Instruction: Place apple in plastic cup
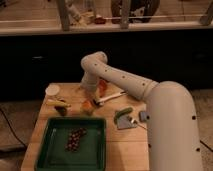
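Note:
The apple (87, 106), a small orange-red lump, lies on the wooden table (125, 145) just behind the green tray. The plastic cup (52, 90), white and upright, stands at the table's back left. My arm bends down from an elbow above the table, and the gripper (91, 94) hangs just above and behind the apple, to the right of the cup. The wrist hides its tip. An orange object (102, 86) shows right beside the gripper.
A green tray (55, 155) at the front left holds a dark grape cluster (75, 139). A yellow-green item (59, 105) lies left of the apple. A white spoon (109, 97) lies to the right, with a green object (123, 113) and a grey piece (128, 123) nearer my base.

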